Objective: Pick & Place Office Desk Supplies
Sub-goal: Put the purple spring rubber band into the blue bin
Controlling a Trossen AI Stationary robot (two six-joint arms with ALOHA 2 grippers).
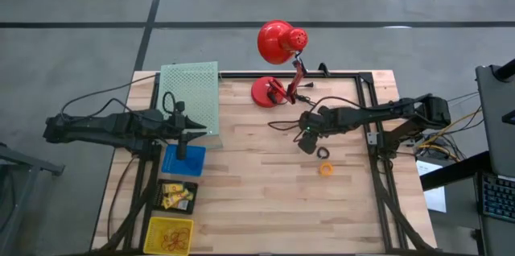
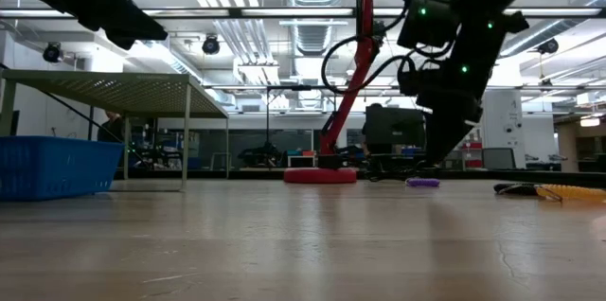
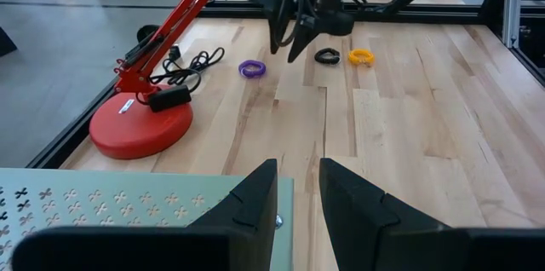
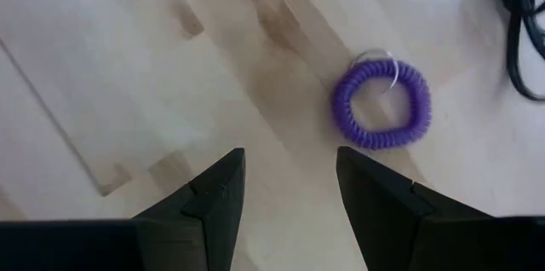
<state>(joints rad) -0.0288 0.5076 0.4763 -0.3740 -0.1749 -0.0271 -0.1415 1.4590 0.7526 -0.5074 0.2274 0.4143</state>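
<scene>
Three coil rings show in the left wrist view: a purple coil ring (image 3: 252, 69), a black ring (image 3: 327, 56) and an orange ring (image 3: 361, 57), all on the wooden table (image 3: 409, 135) near the red desk lamp (image 3: 140, 122). From above only the black and orange ones are plain; the purple one hides under the right gripper (image 1: 306, 137). The right wrist view shows that gripper's fingers spread and empty, just beside the purple ring. The left gripper (image 3: 296, 194) hovers by the green perforated panel (image 1: 190, 95), parted slightly, holding nothing.
</scene>
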